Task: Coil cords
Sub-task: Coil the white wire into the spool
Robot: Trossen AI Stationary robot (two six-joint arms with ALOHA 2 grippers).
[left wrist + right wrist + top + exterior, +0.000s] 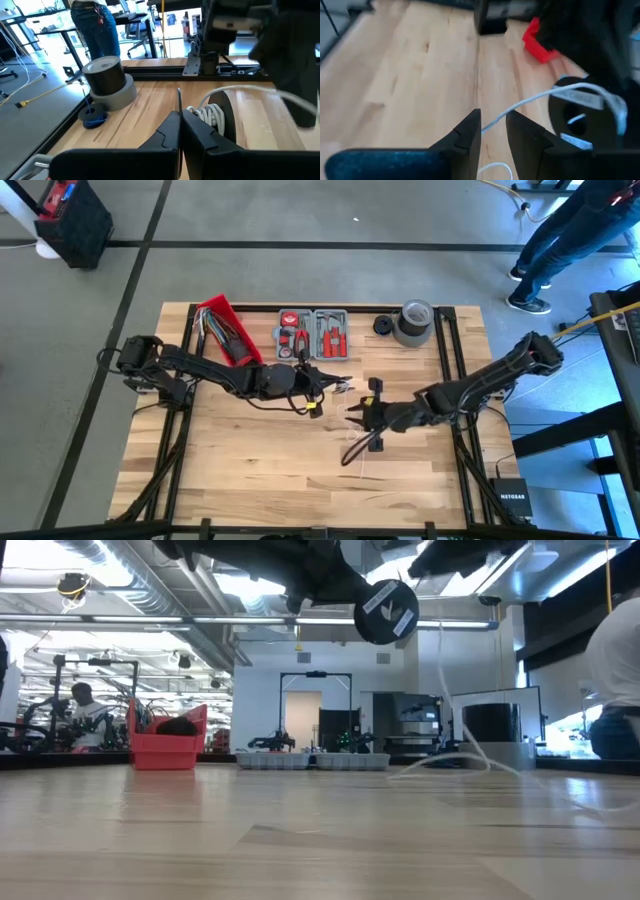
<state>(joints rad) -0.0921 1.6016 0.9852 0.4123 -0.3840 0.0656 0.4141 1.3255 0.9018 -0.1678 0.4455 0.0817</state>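
From above, both grippers hover near mid-table, just in front of the grey tool tray [313, 333], and the white cord [352, 450] is barely traceable below the right gripper [357, 417]. The left wrist view shows the left gripper [180, 131] with jaws together, a white coil half hidden behind them. The right wrist view shows parted jaws with the cord running between, its far end blurred.

Table [250, 450] pale matt wood; white cord [530, 102] smooth; bin [165, 748] red plastic.
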